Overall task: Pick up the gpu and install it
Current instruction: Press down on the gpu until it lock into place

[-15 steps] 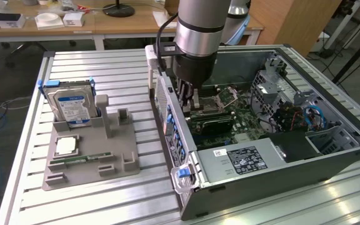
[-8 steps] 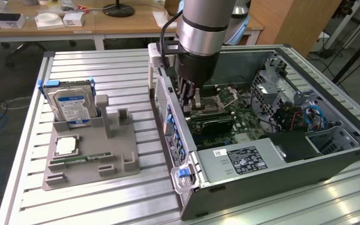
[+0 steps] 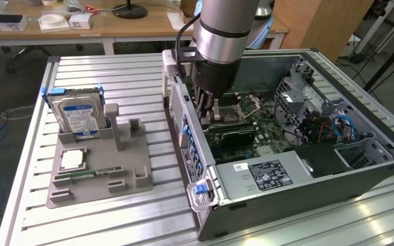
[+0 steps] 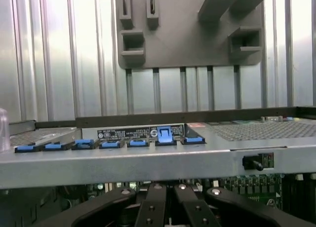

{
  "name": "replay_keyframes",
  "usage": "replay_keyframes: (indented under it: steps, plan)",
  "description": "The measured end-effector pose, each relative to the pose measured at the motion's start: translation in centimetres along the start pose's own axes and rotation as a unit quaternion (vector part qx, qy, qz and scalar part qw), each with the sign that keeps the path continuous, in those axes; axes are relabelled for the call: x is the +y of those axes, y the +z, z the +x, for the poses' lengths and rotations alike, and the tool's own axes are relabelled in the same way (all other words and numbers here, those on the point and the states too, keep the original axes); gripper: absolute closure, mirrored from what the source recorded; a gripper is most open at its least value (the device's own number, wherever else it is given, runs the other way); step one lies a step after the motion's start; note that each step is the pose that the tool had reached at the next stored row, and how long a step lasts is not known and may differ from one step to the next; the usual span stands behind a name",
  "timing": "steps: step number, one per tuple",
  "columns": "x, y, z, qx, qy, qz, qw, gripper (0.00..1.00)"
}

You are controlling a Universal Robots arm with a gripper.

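Note:
My gripper (image 3: 207,119) reaches down into the open computer case (image 3: 381,148), close to its rear wall. Its fingers are shut and meet the upper edge of the gpu (image 3: 233,136). The gpu's black cooler block faces outward, and the card stands on the green motherboard (image 3: 272,134) with its foot at the board. In the wrist view the black fingers (image 4: 150,207) are pressed together just inside the case's rear wall (image 4: 148,160); there the card itself is hidden under them.
A grey fixture (image 3: 101,169) on the slatted table (image 3: 135,77) left of the case holds a blue-labelled hard drive (image 3: 79,115), a processor (image 3: 72,159) and a memory stick (image 3: 87,174). The power supply (image 3: 266,174) fills the case's near end. Blue clips (image 4: 138,143) line the rear wall.

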State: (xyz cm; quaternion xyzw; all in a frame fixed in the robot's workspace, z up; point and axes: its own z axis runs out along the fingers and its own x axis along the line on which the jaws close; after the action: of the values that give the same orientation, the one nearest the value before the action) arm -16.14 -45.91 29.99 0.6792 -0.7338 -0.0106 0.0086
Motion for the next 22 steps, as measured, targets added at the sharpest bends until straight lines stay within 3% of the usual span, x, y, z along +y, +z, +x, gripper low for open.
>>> replay_keyframes:
  steps: [13, 22]
  plan:
    - [-0.06, -0.41, -0.02, -0.0004, 0.006, -0.0014, 1.0000, 0.89]
    - [-0.07, 0.30, -0.01, -0.0006, 0.019, -0.0015, 0.9998, 0.89]
